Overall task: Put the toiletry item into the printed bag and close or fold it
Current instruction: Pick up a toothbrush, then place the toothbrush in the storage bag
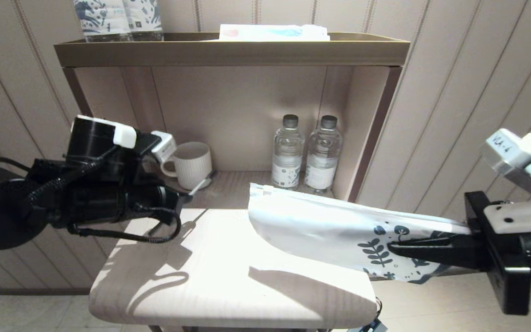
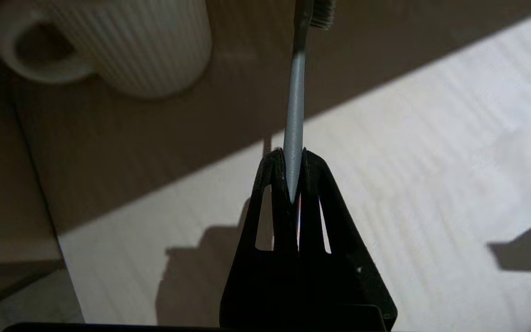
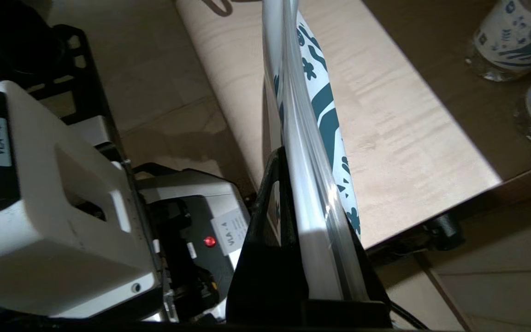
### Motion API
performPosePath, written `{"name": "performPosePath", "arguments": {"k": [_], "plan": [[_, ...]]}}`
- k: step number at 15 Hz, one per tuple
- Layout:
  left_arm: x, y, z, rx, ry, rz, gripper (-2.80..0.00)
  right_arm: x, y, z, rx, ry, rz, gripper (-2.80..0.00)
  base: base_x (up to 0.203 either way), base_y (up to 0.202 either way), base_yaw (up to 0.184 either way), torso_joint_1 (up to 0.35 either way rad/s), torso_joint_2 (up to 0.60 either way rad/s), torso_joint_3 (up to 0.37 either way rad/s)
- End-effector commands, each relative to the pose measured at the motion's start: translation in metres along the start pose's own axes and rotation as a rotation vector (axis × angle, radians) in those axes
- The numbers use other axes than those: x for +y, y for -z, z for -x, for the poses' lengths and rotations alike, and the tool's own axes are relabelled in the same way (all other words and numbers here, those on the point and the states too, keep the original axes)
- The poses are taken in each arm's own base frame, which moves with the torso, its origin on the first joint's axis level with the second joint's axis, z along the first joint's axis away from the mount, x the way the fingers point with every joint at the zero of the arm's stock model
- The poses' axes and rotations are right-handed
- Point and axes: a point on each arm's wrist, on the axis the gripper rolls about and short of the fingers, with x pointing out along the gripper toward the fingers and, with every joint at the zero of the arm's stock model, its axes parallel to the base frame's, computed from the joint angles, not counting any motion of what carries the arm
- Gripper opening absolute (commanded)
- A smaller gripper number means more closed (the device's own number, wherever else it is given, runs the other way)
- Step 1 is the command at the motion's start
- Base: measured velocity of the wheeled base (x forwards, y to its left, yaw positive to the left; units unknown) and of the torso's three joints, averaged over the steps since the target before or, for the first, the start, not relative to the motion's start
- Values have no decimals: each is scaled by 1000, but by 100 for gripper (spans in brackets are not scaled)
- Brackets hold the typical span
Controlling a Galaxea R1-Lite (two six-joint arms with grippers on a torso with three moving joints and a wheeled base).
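Note:
My left gripper (image 2: 293,159) is shut on the tail of the grey toothbrush (image 2: 296,97), which points away from it toward the mug; its bristles (image 2: 323,14) show at the far end. In the head view the brush (image 1: 199,183) sticks out of that gripper (image 1: 182,196) at the table's back left. The printed bag (image 1: 321,233) hangs level above the table's right side, held by its leaf-printed end in my shut right gripper (image 1: 392,246). Its white plain end faces left, apart from the brush. Seen edge-on in the right wrist view, the bag (image 3: 311,138) runs between the fingers (image 3: 272,184).
A white ribbed mug (image 1: 192,163) stands at the back left of the wooden table (image 1: 210,286), close to the brush tip. Two water bottles (image 1: 306,154) stand in the shelf niche behind the bag. Printed packs (image 1: 118,18) and a flat box (image 1: 272,32) sit on the top shelf.

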Motion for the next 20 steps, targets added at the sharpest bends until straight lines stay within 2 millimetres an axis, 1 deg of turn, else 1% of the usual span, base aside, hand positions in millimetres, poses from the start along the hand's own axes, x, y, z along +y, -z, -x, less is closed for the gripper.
{"name": "performPosePath", "arguments": {"k": [1, 2, 4, 5, 6, 8, 9, 11, 13, 16, 18, 20], "plan": [[-1, -29, 23, -114, -1, 9, -280, 4, 2, -10, 36, 73, 31, -280, 0, 0, 0, 0, 0, 0], [-2, -42, 37, -144, 4, 13, -280, 6, 3, -17, 50, 114, 54, -280, 0, 0, 0, 0, 0, 0], [-6, -64, 62, -174, 47, 21, -280, 6, 4, -24, 34, 129, 88, -280, 0, 0, 0, 0, 0, 0], [-8, -69, 72, -176, 81, 26, -280, 7, 6, -26, 37, 144, 101, -280, 0, 0, 0, 0, 0, 0], [-10, -71, 77, -171, 120, 28, -280, 5, 11, -31, 53, 181, 127, -280, 0, 0, 0, 0, 0, 0], [-14, -76, 80, -185, 155, 19, -280, 0, 22, -44, 76, 278, 205, -280, 0, 0, 0, 0, 0, 0], [-19, -79, 81, -192, 175, 10, -280, 1, 25, -51, 68, 312, 248, -280, 0, 0, 0, 0, 0, 0], [-33, -86, 85, -194, 223, -15, -280, 6, 30, -64, 84, 346, 308, -280, 0, 0, 0, 0, 0, 0], [-45, -94, 92, -191, 266, -35, -280, 16, 30, -70, 92, 334, 337, -280, 0, 0, 0, 0, 0, 0], [-57, -97, 96, -190, 310, -54, -280, 29, 35, -77, 124, 343, 377, -280, 0, 0, 0, 0, 0, 0], [-63, -92, 89, -163, 328, -61, -280, 32, 41, -86, 127, 362, 400, -280, 0, 0, 0, 0, 0, 0], [-64, -85, 77, -121, 314, -62, -280, 29, 46, -94, 114, 416, 422, -280, 0, 0, 0, 0, 0, 0]]}}
